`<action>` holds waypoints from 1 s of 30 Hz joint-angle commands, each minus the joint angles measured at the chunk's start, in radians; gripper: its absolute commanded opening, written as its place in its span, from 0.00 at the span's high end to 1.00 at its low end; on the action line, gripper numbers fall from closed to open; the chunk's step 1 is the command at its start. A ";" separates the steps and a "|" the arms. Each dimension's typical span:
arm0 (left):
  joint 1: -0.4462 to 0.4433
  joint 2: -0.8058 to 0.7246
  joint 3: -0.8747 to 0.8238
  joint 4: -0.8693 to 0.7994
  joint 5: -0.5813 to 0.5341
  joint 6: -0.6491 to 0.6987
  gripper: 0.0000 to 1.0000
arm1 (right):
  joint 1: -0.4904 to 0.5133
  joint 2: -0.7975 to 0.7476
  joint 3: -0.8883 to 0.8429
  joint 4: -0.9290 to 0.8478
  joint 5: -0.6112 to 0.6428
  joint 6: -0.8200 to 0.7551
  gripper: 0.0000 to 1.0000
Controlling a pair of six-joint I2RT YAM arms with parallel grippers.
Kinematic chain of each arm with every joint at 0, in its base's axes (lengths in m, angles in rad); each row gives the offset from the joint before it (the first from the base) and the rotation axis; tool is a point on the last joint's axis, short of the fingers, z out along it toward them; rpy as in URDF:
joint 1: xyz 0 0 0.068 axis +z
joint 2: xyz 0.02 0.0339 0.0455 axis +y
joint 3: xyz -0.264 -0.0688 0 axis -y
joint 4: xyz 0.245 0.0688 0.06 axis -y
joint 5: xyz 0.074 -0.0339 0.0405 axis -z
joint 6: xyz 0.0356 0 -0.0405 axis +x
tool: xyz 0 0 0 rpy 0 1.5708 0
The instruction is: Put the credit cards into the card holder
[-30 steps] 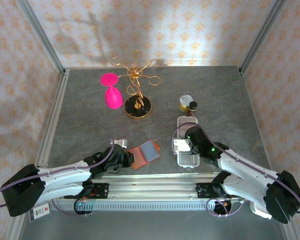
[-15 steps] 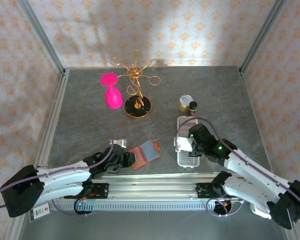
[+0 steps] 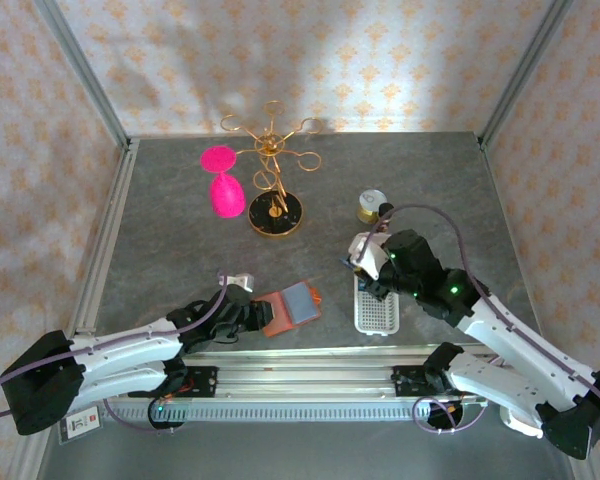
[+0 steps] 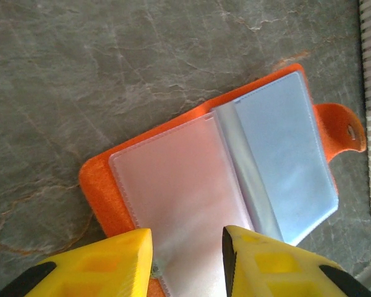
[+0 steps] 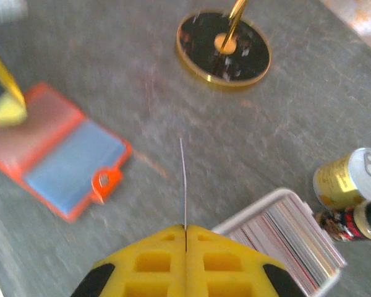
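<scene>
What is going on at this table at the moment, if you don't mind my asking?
Two robot arms are loading cards into a card holder. The right gripper is shut on one credit card, seen edge-on and held in the air near the white tray, where more cards stand. The orange card holder lies open on the table, with the left gripper at its edge, fingers parted. The held card is not yet in a pocket.

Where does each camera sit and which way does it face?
Top external: above and behind the robot, looking down at the table; left pincer and right pincer show.
Left wrist: on its arm, faces down onto the open card holder; yellow fingers below.
Right wrist: on its arm, faces down and forward; fingers shut on a credit card.
Shared: all three see the card holder.
</scene>
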 commanded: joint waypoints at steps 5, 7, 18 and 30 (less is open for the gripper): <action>0.006 0.019 0.022 -0.056 -0.046 0.000 0.64 | 0.025 0.128 0.023 0.260 -0.189 0.664 1.00; 0.006 0.032 0.028 -0.058 -0.049 -0.001 0.64 | 0.058 0.172 -0.008 0.315 -0.202 0.776 1.00; 0.006 0.117 0.052 -0.052 -0.087 0.016 0.67 | 0.208 0.365 -0.116 0.502 -0.111 1.076 1.00; 0.006 0.221 0.100 -0.041 -0.119 0.051 0.71 | 0.216 0.494 -0.189 0.603 -0.052 1.169 1.00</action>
